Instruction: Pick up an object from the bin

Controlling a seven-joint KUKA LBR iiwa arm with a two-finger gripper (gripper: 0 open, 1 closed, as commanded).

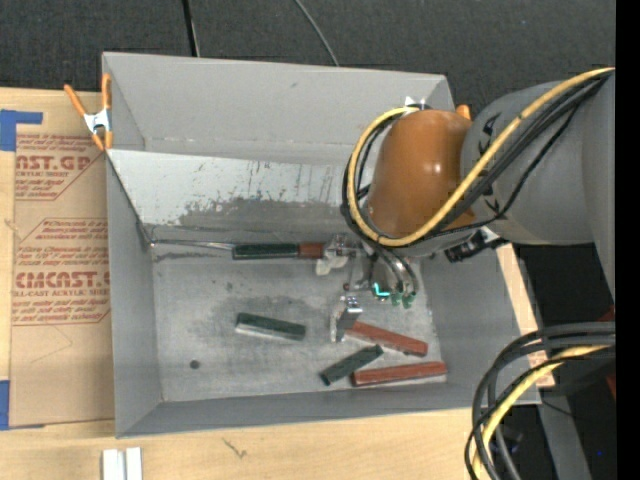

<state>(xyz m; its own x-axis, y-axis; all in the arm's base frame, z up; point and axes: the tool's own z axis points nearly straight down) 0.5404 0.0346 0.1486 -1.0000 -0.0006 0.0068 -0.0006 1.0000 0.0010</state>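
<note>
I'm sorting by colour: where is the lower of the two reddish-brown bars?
In the camera view, the lower reddish-brown bar lies near the lower-right corner of the bin, right of a dark bar and below the other reddish-brown bar.

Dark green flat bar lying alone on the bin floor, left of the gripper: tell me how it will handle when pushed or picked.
The dark green flat bar looks straight and sharp-edged, so probably stiff. It lies flat on the grey metal bin floor, so a push would likely slide it rather than roll it. Being slim, it is probably light.
</note>
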